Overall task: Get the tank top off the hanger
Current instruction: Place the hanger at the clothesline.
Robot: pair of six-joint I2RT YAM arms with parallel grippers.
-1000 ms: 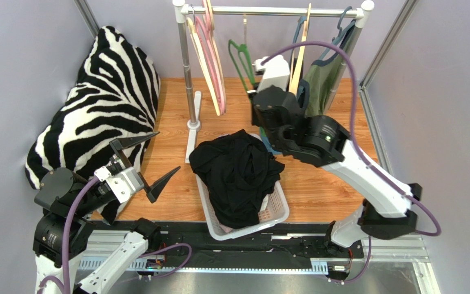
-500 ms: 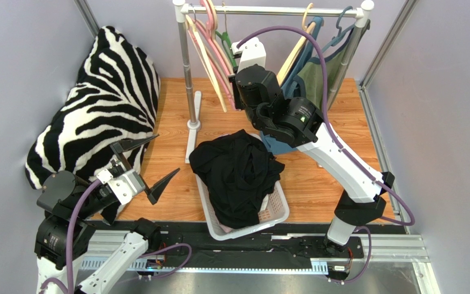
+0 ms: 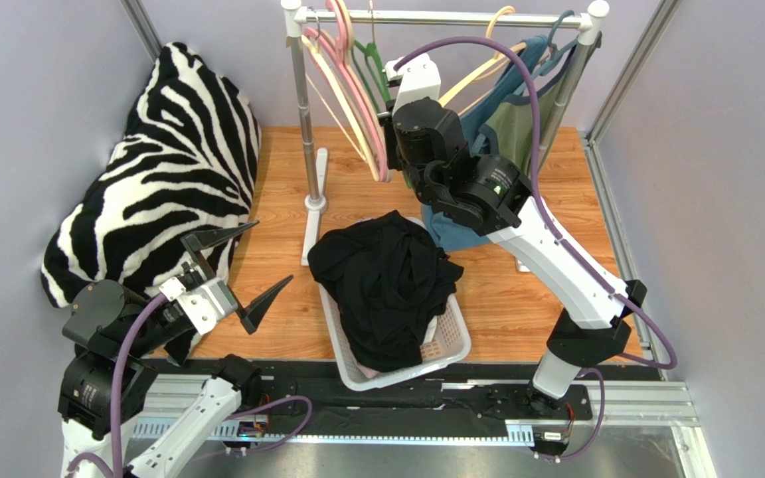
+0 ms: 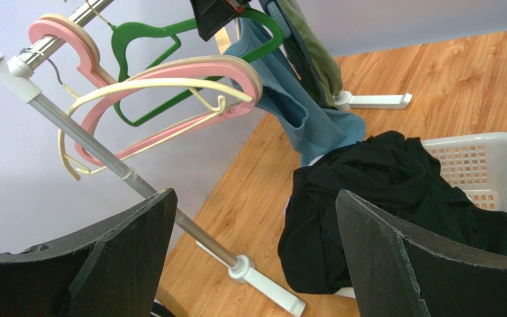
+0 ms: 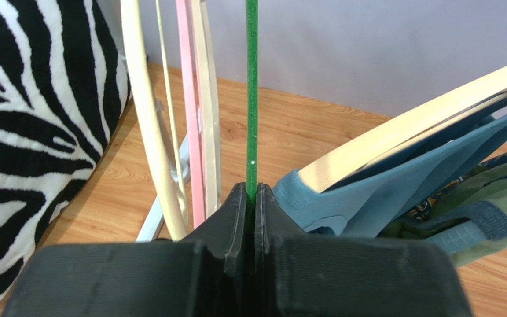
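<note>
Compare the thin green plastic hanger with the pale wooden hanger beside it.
The thin green plastic hanger is bare; the pale wooden hanger carries a blue tank top. The right gripper is shut on the green hanger; nothing grips the wooden one. In the right wrist view the green one runs upright, the wooden one slants. Both appear hooked on the metal rail.

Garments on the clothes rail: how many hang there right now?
2. A blue tank top on the pale wooden hanger, and an olive-green top beside it toward the right end of the metal rail. More could be hidden behind them.
</note>
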